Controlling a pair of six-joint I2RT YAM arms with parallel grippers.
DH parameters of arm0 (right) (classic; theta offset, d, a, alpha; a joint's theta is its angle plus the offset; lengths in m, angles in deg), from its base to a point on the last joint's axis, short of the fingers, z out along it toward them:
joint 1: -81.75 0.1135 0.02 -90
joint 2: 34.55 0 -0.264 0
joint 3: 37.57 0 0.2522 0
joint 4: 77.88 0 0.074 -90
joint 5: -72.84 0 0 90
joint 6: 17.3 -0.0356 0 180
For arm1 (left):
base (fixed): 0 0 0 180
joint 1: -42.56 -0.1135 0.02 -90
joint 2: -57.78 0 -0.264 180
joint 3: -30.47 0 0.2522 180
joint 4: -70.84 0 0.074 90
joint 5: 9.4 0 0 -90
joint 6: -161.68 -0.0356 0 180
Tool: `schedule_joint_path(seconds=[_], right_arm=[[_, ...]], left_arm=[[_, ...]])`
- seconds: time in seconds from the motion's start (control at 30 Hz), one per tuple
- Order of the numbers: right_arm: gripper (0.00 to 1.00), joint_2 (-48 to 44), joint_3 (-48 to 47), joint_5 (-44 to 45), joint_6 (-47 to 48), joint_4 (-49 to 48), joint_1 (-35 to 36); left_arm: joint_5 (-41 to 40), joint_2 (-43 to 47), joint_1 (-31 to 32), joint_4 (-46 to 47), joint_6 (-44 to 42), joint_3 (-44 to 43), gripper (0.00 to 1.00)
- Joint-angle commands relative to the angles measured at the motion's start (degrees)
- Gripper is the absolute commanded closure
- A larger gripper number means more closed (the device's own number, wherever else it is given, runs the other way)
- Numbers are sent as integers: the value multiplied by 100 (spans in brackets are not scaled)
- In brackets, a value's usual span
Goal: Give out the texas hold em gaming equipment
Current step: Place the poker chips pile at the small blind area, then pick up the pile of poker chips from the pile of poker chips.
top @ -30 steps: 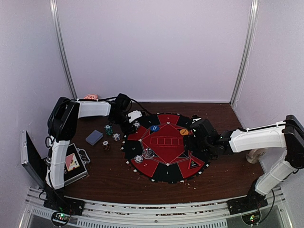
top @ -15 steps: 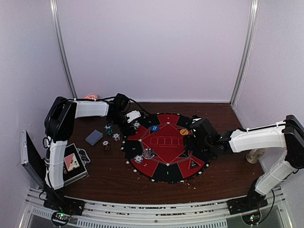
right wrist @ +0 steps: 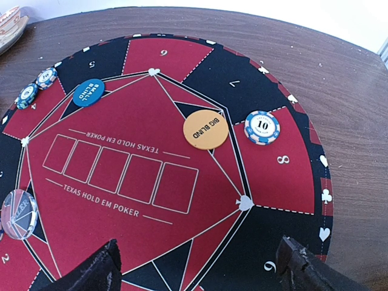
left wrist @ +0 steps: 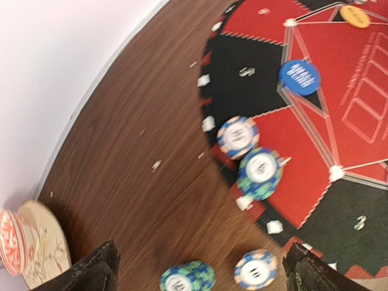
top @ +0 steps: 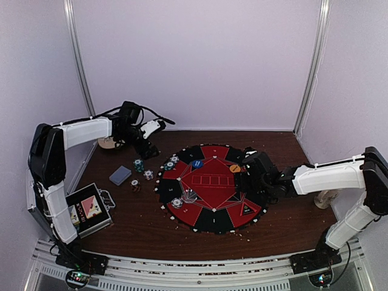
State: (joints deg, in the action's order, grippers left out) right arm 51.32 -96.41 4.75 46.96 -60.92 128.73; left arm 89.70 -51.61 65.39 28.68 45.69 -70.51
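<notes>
The round red-and-black poker mat (top: 212, 209) lies mid-table. My left gripper (top: 147, 147) (left wrist: 200, 270) hangs open and empty over bare wood behind the mat's left rim. A white-blue chip (left wrist: 238, 134) and a teal chip (left wrist: 260, 173) lie side by side on the mat's edge. Off the mat, near my fingers, sit a teal stack (left wrist: 187, 279) and a white-blue chip (left wrist: 255, 268). My right gripper (top: 242, 176) (right wrist: 200, 267) is open above the mat's right side. The orange button (right wrist: 206, 129), the blue button (right wrist: 88, 92) and a white-blue "10" chip (right wrist: 262, 127) rest on the mat.
A grey-blue card deck (top: 120, 175) and a small reddish chip (top: 136, 185) lie left of the mat. The open metal case (top: 91, 209) stands at the front left. A beige dish (left wrist: 30, 242) is at the back left by the wall. A clear round marker (right wrist: 18, 213) lies on the mat.
My left gripper has opened and drawn back to the left, away from the mat's rim. A teal chip now lies beside the white-blue one there. The right arm has not moved.
</notes>
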Motion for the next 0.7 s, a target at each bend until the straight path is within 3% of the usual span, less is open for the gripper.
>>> schedule_joint_path(seconds=[0.0, 0.67], right_arm=[[10, -70, -112, 54, 7, -8, 35], [10, -61, -120, 68, 15, -1, 31]], left_arm=[[416, -120, -578, -139, 191, 115, 2], [642, -988, -1014, -438, -18, -228, 6]])
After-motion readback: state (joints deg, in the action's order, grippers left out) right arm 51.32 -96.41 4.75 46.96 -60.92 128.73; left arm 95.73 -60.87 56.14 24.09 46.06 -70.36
